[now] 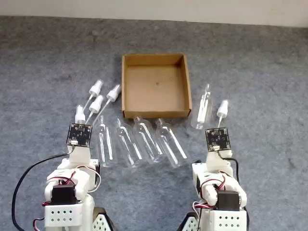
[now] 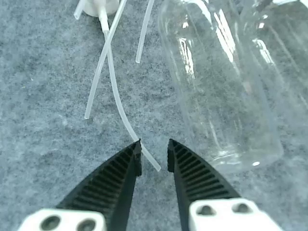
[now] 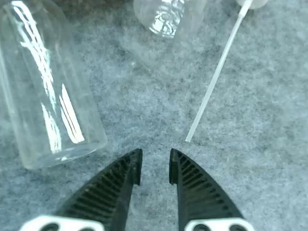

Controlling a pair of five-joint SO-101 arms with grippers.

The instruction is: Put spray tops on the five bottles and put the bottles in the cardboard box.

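An open-topped cardboard box sits mid-table with nothing inside. Several clear bottles lie side by side in front of it, and one more bottle lies to its right beside a white spray top. Several spray tops with thin dip tubes lie left of the box. My left gripper hovers low over the carpet, its jaws a narrow gap apart and holding nothing, with a dip tube crossing just past its tips and a bottle beside it. My right gripper is likewise narrowly open, between a bottle and a dip tube.
Grey carpet covers the whole table. Both arms stand at the near edge, the left one in front of the spray tops, the right one in front of the lone bottle. A black cable loops at the near left.
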